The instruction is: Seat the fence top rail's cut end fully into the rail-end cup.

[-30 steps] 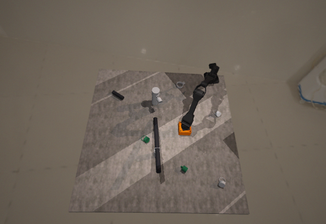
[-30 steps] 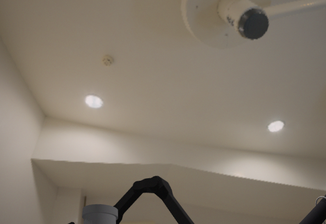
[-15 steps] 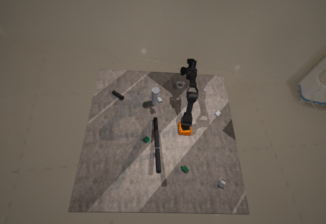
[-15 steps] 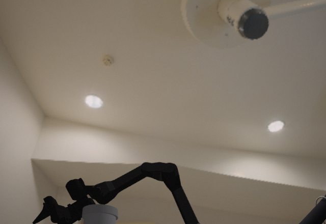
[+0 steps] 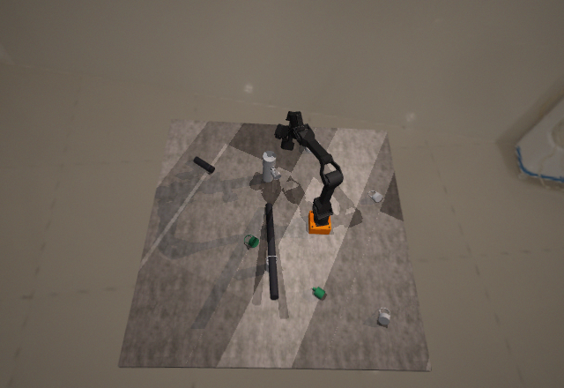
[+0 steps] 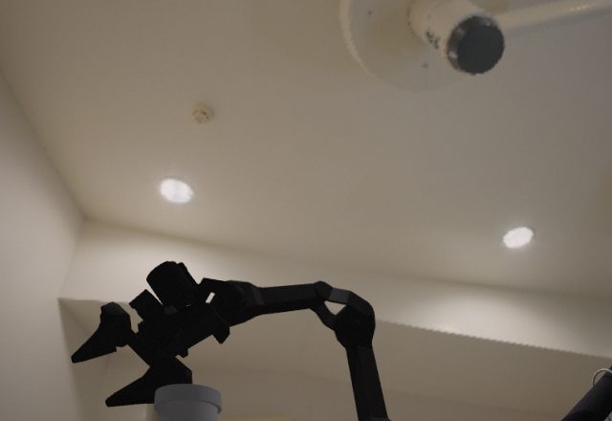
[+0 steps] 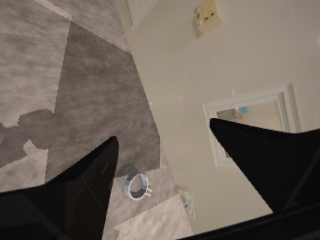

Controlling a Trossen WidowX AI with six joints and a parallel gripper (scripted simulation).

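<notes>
The big grey post [image 5: 267, 172] [image 6: 186, 408] stands upright. The light rail-end cup [image 5: 276, 174] is on its right side in the top view; the band's height is hard to tell. The long black rail [image 5: 270, 228] [image 6: 589, 400] passes through the thin loop cap [image 5: 267, 263] [image 6: 599, 373]. The rail's far end lies short of the cup, with a visible gap between them. My gripper [image 5: 282, 138] [image 6: 90, 381] [image 7: 164, 131] is open and empty, up beyond the post and to its right in the top view, well away from the rail.
An orange arm base [image 5: 319, 226] is right of the rail. A short black tube [image 5: 204, 165], a green band [image 5: 251, 241], a green cap [image 5: 319, 293], a grey cup [image 5: 383, 317] and a white fitting [image 5: 376, 196] lie around. A grey ring [image 7: 136, 186] lies below the gripper.
</notes>
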